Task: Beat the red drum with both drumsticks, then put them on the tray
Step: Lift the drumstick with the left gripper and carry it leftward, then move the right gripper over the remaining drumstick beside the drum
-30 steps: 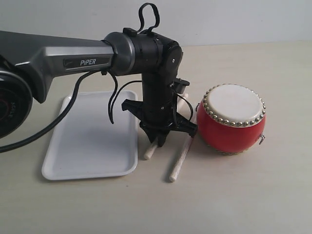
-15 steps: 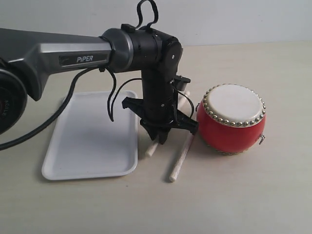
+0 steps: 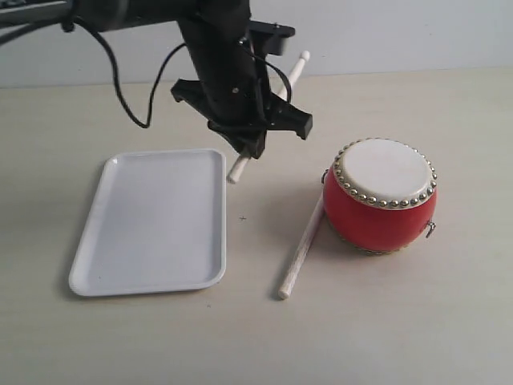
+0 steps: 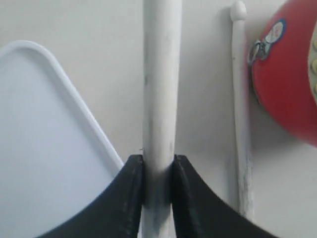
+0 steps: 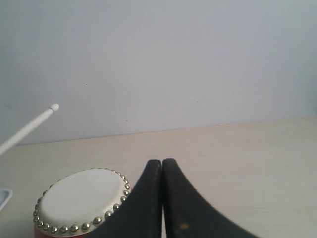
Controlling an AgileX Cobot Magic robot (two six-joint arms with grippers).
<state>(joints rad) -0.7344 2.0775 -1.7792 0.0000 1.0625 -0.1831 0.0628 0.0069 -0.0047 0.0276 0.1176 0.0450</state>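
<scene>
Two drumsticks were in view. The left gripper (image 4: 158, 167) was closed partway onto one drumstick (image 3: 237, 168), its black jaws pressed on both sides of the rod. This stick was tilted and held clear of the table (image 3: 401, 321), with its lower end just beside the far right corner of the tray (image 3: 152, 220). The second drumstick (image 3: 300, 250) lay flat on the table, one end at the left base of the drum (image 3: 377, 208); contact there could not be confirmed. A bare strip of table separated this stick from the tray's right rim. The tray lay left of the drum, well apart from it. Open table extended in front of and to the right of the drum. The right gripper (image 5: 162, 166) was fully closed and held nothing. The table surface was pale and matte, backed by a plain light wall (image 3: 401, 32).
</scene>
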